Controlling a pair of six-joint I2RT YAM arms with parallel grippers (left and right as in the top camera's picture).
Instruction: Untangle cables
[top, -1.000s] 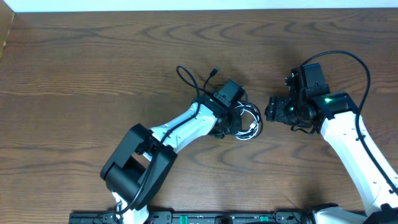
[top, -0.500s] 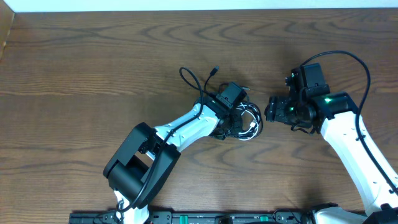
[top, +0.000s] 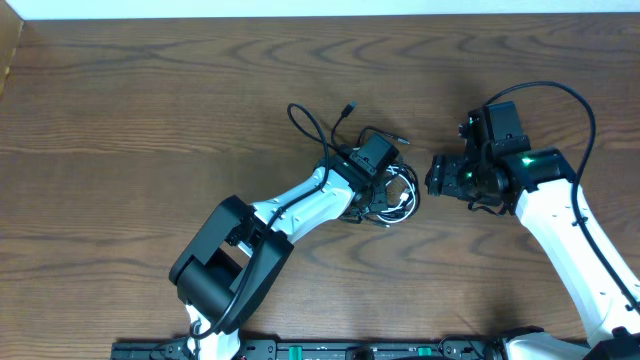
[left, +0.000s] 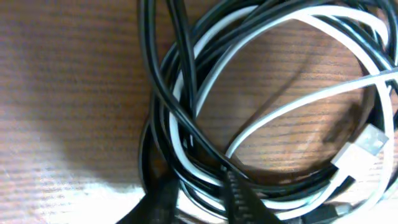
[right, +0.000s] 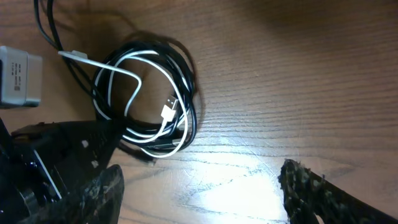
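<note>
The black cable (left: 149, 81) and the white cable (left: 298, 102) lie coiled together in one tangle on the wooden table (top: 150, 120). The white cable's silver USB plug (left: 367, 144) rests inside the coil. In the overhead view the tangle (top: 403, 195) sits mid-table, and a black tail (top: 305, 128) with a small plug (top: 348, 106) loops out to the upper left. My left gripper (top: 385, 197) is down on the tangle's left side, its fingers (left: 199, 202) closed around several strands. My right gripper (top: 432, 175) is open and empty just right of the tangle, with bare table between its fingers (right: 199, 180). The coil also shows in the right wrist view (right: 189, 81).
The left arm (top: 300, 205) stretches diagonally from its base (top: 225, 265) at the front. The right arm (top: 560, 220) stands along the right side. A black rail (top: 350, 350) runs along the front edge. The table's far edge (top: 320, 16) meets a white strip.
My left wrist has shifted slightly down and right. The black tail and its plug moved a little too, and the coil looks drawn tighter. The right arm has not moved.
</note>
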